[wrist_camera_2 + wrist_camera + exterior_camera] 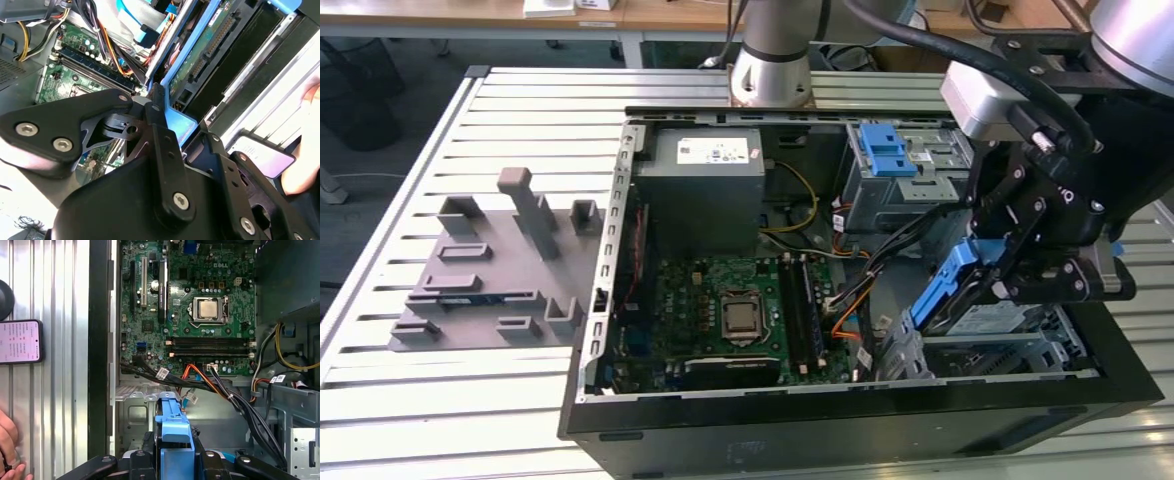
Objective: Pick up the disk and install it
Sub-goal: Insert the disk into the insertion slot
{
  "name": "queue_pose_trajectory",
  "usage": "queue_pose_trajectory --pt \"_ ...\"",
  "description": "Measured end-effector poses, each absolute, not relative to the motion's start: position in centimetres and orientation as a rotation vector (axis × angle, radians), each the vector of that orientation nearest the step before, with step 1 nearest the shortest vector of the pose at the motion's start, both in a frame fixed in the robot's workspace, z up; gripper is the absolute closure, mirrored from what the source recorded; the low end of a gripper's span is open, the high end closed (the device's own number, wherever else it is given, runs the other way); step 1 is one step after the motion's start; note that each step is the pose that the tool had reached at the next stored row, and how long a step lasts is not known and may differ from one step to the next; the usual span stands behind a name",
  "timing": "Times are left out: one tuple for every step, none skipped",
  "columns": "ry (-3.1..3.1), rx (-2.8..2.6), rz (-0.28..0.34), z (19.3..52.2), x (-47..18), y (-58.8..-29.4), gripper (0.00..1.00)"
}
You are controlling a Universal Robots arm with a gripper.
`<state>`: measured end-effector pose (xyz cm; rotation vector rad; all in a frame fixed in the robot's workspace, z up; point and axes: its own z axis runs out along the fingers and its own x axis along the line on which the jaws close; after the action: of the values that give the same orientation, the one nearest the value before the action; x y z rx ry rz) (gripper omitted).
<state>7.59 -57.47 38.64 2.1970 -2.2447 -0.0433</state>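
Note:
The disk [958, 292], silver with blue carrier rails, hangs steeply tilted over the front bay at the exterior view's right of the open computer case [854, 415]. My gripper [1003, 283] is shut on it from above. In the first wrist view the blue carrier tab [173, 424] sticks out between the black fingers [142, 460], above the bay's metal floor [135, 415]. The second wrist view shows the disk's [210, 47] green circuit-board side and a blue rail between the fingers [159, 107].
Inside the case lie the motherboard [734, 310], a grey power supply [707, 180], a drive cage with two blue tabs [887, 152] and loose cables [225, 390] near the bay. A grey fixture [494, 270] sits on the slatted table. A phone [20, 342] and a person's hand [7, 445] are beside the case.

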Motion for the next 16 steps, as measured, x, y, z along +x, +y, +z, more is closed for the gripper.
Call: queue_pose_trajectory --pt "-2.245 2.197 -0.043 38.59 7.60 -57.47 0.64" --pt "-2.245 2.197 -0.043 38.54 7.59 -57.47 0.64" --pt "-2.245 2.197 -0.043 38.49 7.59 -57.47 0.64" --pt "-2.245 2.197 -0.043 38.44 7.59 -57.47 0.64" --pt "-2.245 2.197 -0.043 38.39 7.59 -57.47 0.64" --pt "-2.245 2.197 -0.043 38.34 7.59 -57.47 0.64" --pt "-2.245 2.197 -0.043 38.28 7.59 -57.47 0.64" --pt "-2.245 2.197 -0.043 38.23 7.59 -57.47 0.64" --pt "-2.245 2.197 -0.043 38.18 7.59 -57.47 0.64" --pt "-2.245 2.197 -0.043 38.14 7.59 -57.47 0.64" --pt "-2.245 2.197 -0.043 38.09 7.59 -57.47 0.64" --pt "-2.245 2.197 -0.043 38.03 7.59 -57.47 0.64" --pt "-2.245 2.197 -0.043 37.98 7.59 -57.47 0.64" --pt "-2.245 2.197 -0.043 37.92 7.59 -57.47 0.64" --pt "-2.245 2.197 -0.043 37.85 7.59 -57.47 0.64" --pt "-2.245 2.197 -0.043 37.79 7.59 -57.47 0.64"
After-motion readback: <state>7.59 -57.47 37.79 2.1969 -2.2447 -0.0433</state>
